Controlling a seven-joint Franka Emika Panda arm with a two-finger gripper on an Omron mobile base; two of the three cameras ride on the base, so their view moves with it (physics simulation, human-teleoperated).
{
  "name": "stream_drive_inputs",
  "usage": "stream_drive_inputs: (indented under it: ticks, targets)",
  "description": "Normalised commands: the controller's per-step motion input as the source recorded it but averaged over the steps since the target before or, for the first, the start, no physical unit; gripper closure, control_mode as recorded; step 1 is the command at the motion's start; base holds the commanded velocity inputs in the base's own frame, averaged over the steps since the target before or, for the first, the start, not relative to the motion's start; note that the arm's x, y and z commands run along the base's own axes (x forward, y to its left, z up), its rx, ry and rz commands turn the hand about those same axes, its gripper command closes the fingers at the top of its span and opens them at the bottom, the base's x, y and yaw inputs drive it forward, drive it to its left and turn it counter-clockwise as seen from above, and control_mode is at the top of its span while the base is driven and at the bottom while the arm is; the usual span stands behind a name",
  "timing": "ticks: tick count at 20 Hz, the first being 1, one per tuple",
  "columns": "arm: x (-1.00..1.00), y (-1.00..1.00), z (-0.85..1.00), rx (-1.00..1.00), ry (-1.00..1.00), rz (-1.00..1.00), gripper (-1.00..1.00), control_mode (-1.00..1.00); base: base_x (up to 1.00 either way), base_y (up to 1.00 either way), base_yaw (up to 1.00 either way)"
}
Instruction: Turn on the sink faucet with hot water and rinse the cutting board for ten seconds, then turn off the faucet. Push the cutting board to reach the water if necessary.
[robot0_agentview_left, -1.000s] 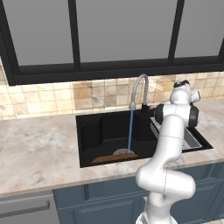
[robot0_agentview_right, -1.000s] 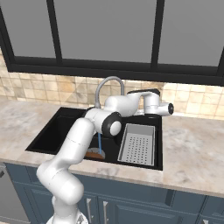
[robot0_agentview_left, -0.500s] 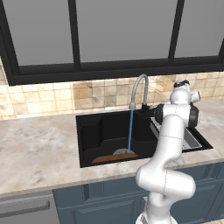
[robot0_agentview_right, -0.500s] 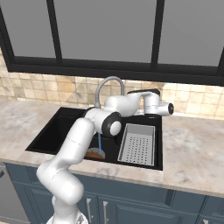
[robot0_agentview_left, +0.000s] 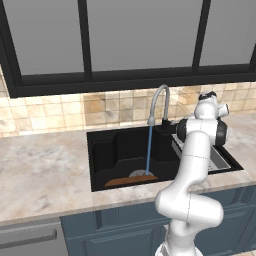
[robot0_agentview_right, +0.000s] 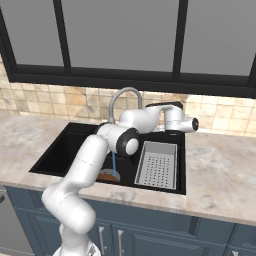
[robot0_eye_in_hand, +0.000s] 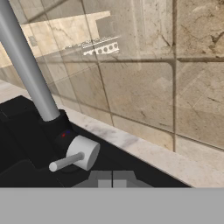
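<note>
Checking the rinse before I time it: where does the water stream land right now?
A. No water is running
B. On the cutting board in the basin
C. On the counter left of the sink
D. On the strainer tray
B: the water falls from the sink faucet onto the cutting board in the sink.

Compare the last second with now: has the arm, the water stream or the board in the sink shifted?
Nothing visibly changed. The thin pale-blue water stream keeps falling from the tall grey gooseneck faucet onto the flat orange-brown wooden cutting board in the black basin, and the white arm stays by the faucet's base.
</note>
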Motion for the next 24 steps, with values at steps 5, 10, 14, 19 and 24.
stream_drive_inputs:
  ticks: [5,10,14,19,24]
  targets:
    - [0.0,0.0,0.0,0.0,0.0,0.0,1.0,-1.0,0.0,0.0,0.0]
    - [0.0,0.0,0.0,0.0,0.0,0.0,1.0,-1.0,0.0,0.0,0.0]
    - [0.0,0.0,0.0,0.0,0.0,0.0,1.0,-1.0,0.0,0.0,0.0]
    - [0.0,0.0,0.0,0.0,0.0,0.0,1.0,-1.0,0.0,0.0,0.0]
    - [0.0,0.0,0.0,0.0,0.0,0.0,1.0,-1.0,0.0,0.0,0.0]
